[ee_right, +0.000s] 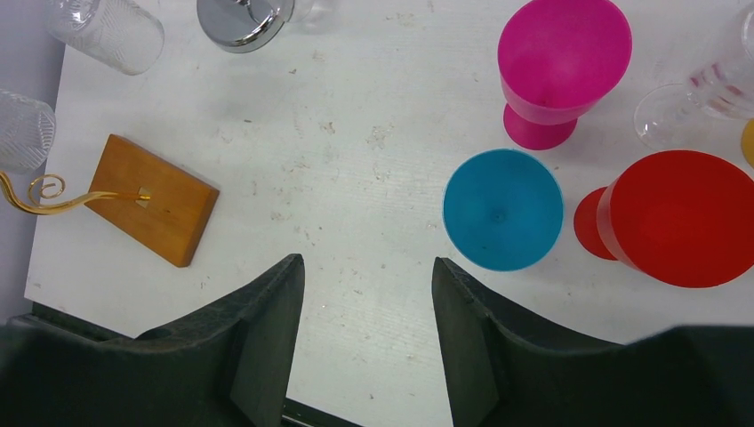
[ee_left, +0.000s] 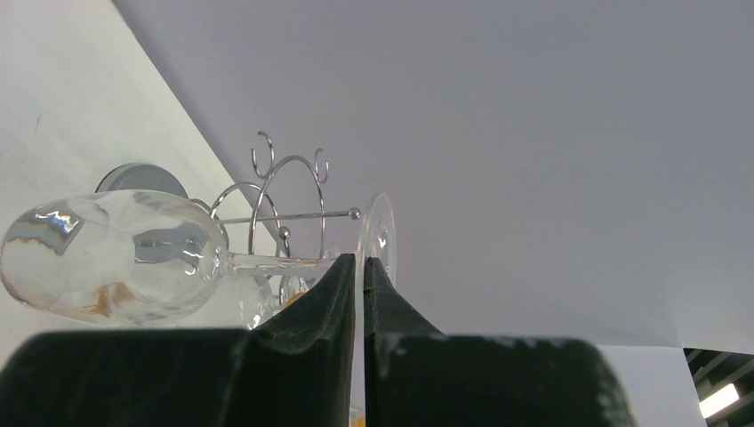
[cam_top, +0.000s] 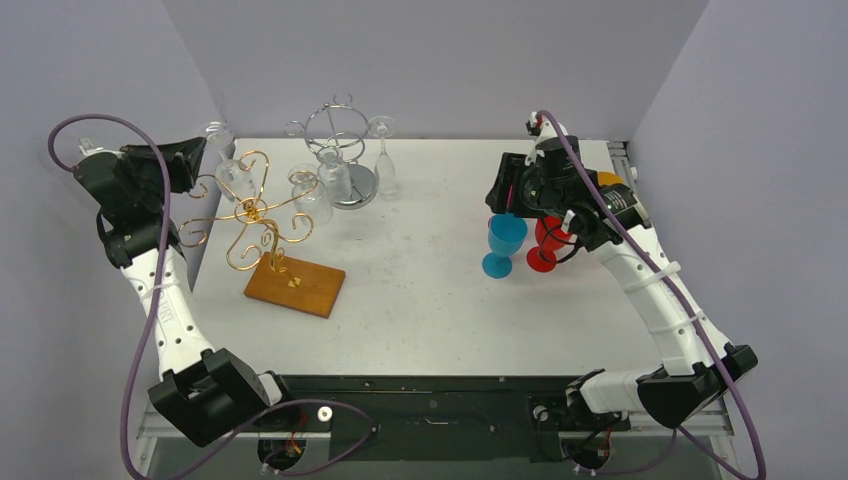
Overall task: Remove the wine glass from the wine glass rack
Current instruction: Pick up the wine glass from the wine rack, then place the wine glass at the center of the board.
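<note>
Left gripper [ee_left: 359,262] pinches wine glass [ee_left: 116,258] stem | right gripper [ee_right: 367,294] gapes | step: carrying glass, already off rack [cam_top: 252,210] | next: move glass toward chrome rack

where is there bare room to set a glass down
Widest bare patch: the middle of the table, between the wooden base and the blue goblet, running to the near edge. Crowded: back left around the gold rack and chrome rack, and right by the red goblet.
</note>
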Robot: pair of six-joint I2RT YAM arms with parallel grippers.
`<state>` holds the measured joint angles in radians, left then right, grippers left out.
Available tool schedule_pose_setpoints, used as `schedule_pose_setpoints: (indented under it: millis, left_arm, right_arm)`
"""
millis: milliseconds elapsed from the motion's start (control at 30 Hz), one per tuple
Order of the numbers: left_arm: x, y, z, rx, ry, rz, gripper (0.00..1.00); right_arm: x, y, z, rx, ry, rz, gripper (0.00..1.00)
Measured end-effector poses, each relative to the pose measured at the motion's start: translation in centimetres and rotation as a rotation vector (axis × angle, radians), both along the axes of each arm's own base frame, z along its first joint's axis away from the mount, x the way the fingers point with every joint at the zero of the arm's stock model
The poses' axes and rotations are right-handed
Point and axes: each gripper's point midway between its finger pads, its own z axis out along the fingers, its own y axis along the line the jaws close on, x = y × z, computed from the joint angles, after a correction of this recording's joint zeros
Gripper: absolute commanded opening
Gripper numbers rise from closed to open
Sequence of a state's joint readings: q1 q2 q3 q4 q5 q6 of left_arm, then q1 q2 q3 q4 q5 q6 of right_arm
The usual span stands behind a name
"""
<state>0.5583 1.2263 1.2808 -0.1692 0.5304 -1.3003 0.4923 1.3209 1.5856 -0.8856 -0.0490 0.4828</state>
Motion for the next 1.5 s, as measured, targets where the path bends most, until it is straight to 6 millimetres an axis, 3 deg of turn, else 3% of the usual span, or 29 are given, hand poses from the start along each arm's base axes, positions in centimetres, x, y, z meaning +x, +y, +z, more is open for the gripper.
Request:
schedule_pose_setpoints:
  millis: [200,367,700,833,967,1133,1367,1500]
  left_arm:
    - [1.3,0.4,1.6,0.022,-0.033,-0.008,0.00]
    - [2.9,-0.6,3.2,0.043,-0.070,-0.049,0.00]
    - [5.7,-5.3,9.7,0.136,-0.223,-0.173,0.00]
    - [6.1,-7.4,12.0,0.157,-0.279,-0.211,0.00]
    - [5.9,-10.1,13.7,0.158,-0.321,-0.255,0.00]
    - [5.0,-13.5,15.7,0.131,-0.368,-0.325,0.00]
    - [3.6,-17.0,17.8,0.038,-0.431,-0.410,0.00]
    - [1.9,-20.1,18.2,-0.029,-0.449,-0.476,0.00]
  right_arm:
    - [0.1,0.1,-0.5,-0.008,0.015,0.000,0.51]
    - [0.2,0.1,-0.5,-0.009,0.016,-0.001,0.51]
    - [0.4,-0.1,0.1,-0.001,0.001,-0.020,0.52]
    - [0.6,0.0,0.4,0.016,-0.004,-0.033,0.60]
    - [1.0,0.0,1.8,0.043,-0.038,-0.055,0.67]
    - [1.7,0.4,4.3,0.114,-0.111,-0.077,0.69]
    - [2.0,2.2,7.8,0.271,-0.225,-0.045,0.72]
    - [2.5,3.6,9.4,0.375,-0.282,-0.009,0.74]
